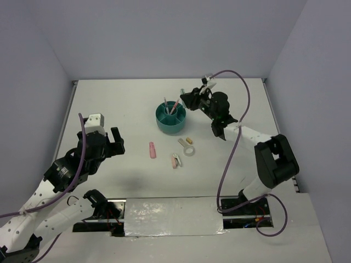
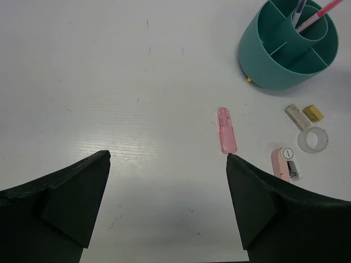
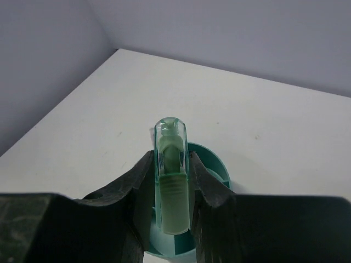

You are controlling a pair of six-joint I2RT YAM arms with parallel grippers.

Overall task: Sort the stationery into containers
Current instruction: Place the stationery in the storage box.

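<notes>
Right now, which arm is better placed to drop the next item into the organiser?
Right. Its tool is shut on the pale-green capsule, held above the teal organiser. The left tool is open and empty, short of the pink capsule.

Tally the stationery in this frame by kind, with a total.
Pens: 2, pink pen and grey pen
Capsules: 2, pink capsule and pale-green capsule
Clip: 1
Tape ring: 1
Small blocks: 2, white block and yellowish block
Total: 8
</notes>
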